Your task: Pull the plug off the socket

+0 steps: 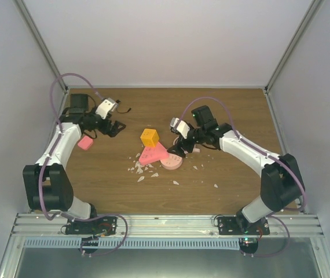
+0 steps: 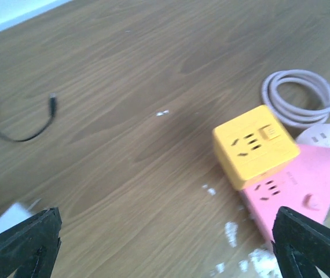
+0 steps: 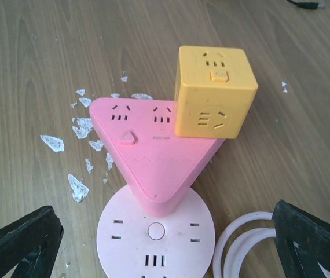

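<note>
Read from the top view, with 12 o'clock pointing away from the arm bases: the socket (image 1: pixel 152 154) lay near the middle of the table (image 1: pixel 234 116). The cube (image 1: pixel 149 138) sat on its 12 o'clock corner. Its 4 o'clock corner rested on the disc (image 1: pixel 172 164), which lay flat on the table. A coil (image 2: pixel 269 95) lay just beside the disc at 2 o'clock. Chips (image 1: pixel 140 169) were strewn against the socket from 6 to 8 o'clock, with a few more well out at 4 o'clock. 1 block (image 1: pixel 85 143) lay well apart from the socket at 9 o'clock. A lead (image 1: pixel 124 109) lay well apart from the cube at 11 o'clock.
</note>
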